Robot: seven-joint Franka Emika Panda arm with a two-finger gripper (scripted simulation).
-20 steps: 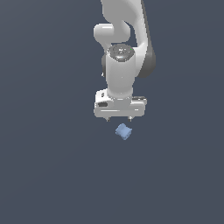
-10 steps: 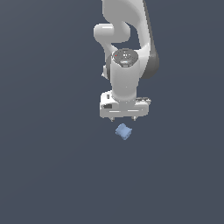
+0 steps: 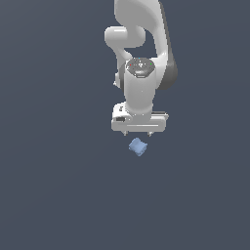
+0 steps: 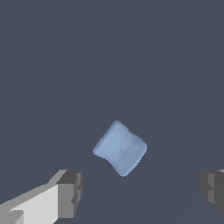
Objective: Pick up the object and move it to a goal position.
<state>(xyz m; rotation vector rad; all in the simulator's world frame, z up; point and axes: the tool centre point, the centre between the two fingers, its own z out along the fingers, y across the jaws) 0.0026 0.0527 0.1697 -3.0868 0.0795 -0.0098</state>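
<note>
The object [image 3: 138, 146] is a small light-blue block with rounded edges, lying on the dark grey floor. In the exterior view my white gripper [image 3: 138, 133] points down just above and behind it, not touching it. In the wrist view the block [image 4: 120, 148] sits turned like a diamond, ahead of the gap between the fingers. My gripper [image 4: 142, 192] is open and empty; one grey fingertip [image 4: 70, 192] and the other [image 4: 214, 188] stand wide apart, wider than the block.
The floor [image 3: 53, 185] is a plain dark grey surface with no other objects or edges in view. The white arm [image 3: 141, 49] rises behind the gripper.
The gripper has come down a little toward the block and shifted slightly to the exterior view's right. The block has not moved.
</note>
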